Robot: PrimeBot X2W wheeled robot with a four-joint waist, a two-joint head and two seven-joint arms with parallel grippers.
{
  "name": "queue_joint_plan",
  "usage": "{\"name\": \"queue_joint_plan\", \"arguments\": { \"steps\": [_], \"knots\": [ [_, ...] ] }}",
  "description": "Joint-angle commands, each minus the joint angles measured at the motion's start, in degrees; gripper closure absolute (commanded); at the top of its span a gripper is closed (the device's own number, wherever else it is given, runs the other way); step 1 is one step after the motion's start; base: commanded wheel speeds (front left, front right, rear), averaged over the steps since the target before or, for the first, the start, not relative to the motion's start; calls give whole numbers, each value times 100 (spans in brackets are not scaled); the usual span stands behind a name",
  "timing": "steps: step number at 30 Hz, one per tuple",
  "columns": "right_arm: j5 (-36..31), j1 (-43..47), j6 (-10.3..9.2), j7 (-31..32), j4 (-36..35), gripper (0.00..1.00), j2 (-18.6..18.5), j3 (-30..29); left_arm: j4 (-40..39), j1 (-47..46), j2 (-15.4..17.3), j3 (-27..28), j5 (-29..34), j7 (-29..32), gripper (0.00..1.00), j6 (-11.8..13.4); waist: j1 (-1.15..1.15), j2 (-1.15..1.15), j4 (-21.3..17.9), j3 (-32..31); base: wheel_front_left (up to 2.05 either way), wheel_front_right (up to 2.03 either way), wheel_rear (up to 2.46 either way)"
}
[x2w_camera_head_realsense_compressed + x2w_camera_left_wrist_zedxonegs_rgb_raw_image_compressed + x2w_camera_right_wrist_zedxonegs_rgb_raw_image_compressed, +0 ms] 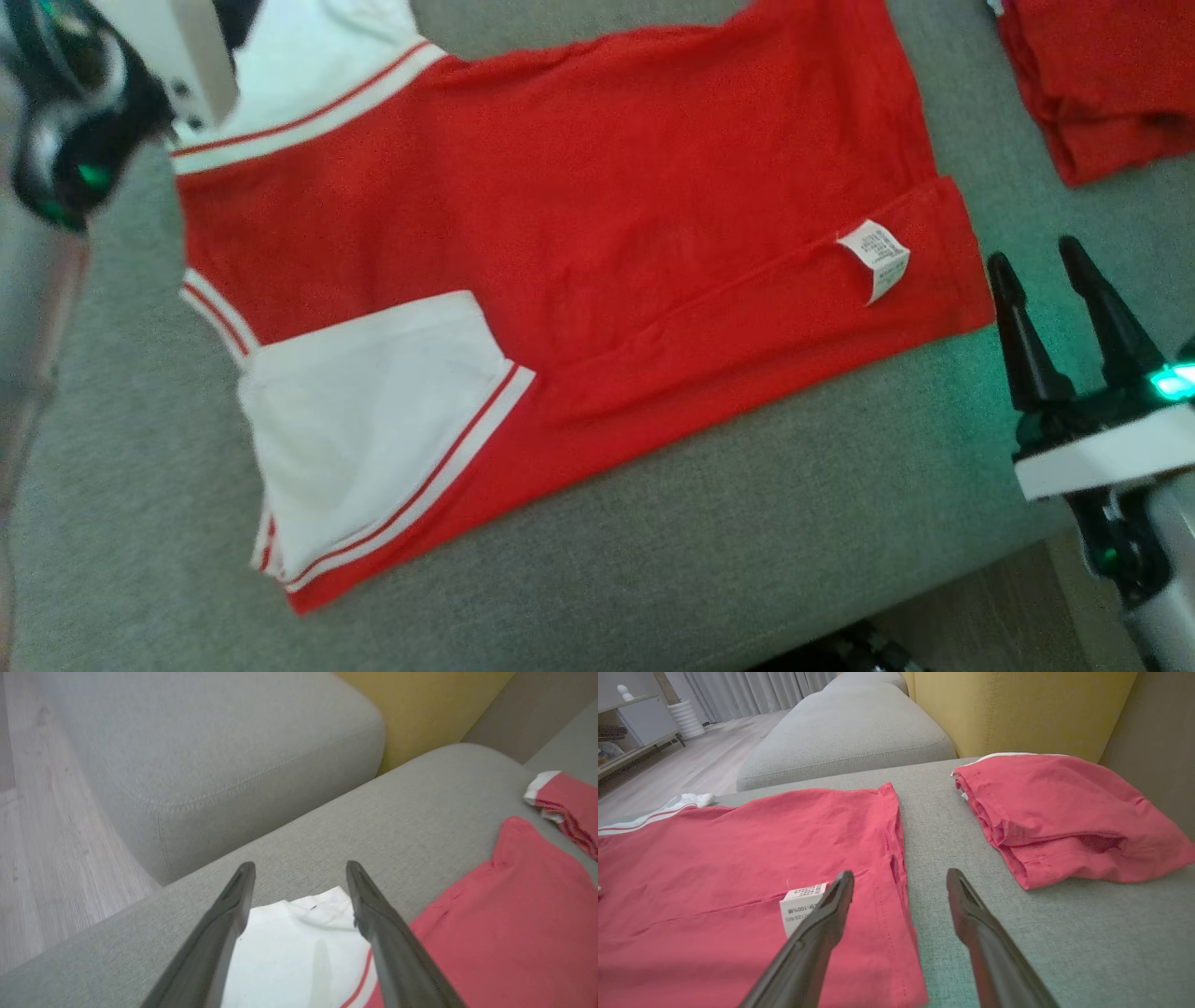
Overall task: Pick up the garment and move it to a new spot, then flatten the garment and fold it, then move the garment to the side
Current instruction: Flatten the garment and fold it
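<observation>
The garment (pixel 579 215), a red shirt with white, red-striped sleeves, lies spread on the grey sofa seat (pixel 747 560). Its near long edge is folded over, so a white label (pixel 876 257) shows. One white sleeve (pixel 364 420) lies folded onto the body. My left gripper (pixel 301 868) hangs open just above the other white sleeve (pixel 289 952), holding nothing. My right gripper (pixel 1041 266) stands open beside the shirt's hem (pixel 896 858), with its left finger at the hem's edge and nothing between the fingers.
A folded red garment (pixel 1064 816) lies on the seat to the right of the hem, near the yellow backrest (pixel 1017 709). Another grey cushion (pixel 210 756) and wooden floor (pixel 37 858) lie beyond the seat's end. A striped red and white cloth edge (pixel 565 802) lies further along the seat.
</observation>
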Motion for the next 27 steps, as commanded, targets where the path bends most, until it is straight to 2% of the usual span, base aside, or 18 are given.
{"name": "queue_joint_plan", "arguments": {
  "steps": [1,6,11,18,27],
  "knots": [
    [-24,5,-4,-71,-148,0,-123,62,-109,-269,234,172,-6,102,0,-22,-1,0,-193,249,0,0,0],
    [4,-222,-4,-73,-67,0,-69,268,507,-926,400,-20,107,795,0,-29,-1,0,-384,597,0,0,0],
    [82,-425,-4,-76,-2,0,-13,433,929,-1286,759,-229,528,1196,0,68,-1,0,-540,870,0,0,0],
    [124,-544,-4,-78,122,0,52,488,1211,-1226,954,-119,394,1376,0,167,-1,0,-614,923,0,0,0],
    [122,-528,-4,-78,221,0,78,431,916,-1260,1022,85,126,1395,0,204,-1,0,-548,875,0,0,0]
  ]
}}
